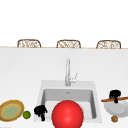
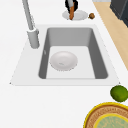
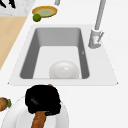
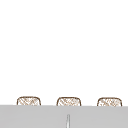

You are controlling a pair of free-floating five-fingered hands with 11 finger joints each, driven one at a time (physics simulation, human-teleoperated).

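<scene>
My right hand [image 1: 115,94] is above a white plate [image 1: 117,109] on the counter right of the sink, its fingers curled round a brown wooden stick [image 1: 108,100] that lies level across the plate. From the right side, the right hand [image 3: 43,98] sits over the stick [image 3: 38,120] and the plate [image 3: 61,117]. The left side view has the right hand [image 2: 71,3], stick [image 2: 71,13] and plate [image 2: 80,15] at the far end. My left hand [image 1: 40,110] hangs by the sink's front left corner, holding nothing I can see. A white bowl [image 2: 63,60] lies in the basin.
A small brown nut-like thing [image 1: 114,118] lies beside the plate. Left of the sink sit a yellow-rimmed woven dish [image 1: 11,110] and a lime [image 1: 26,114]. A red round shape [image 1: 67,114] covers the sink's front. The faucet [image 1: 67,72] stands behind the basin [image 3: 60,37]. Woven chair backs [image 1: 68,44] line the far edge.
</scene>
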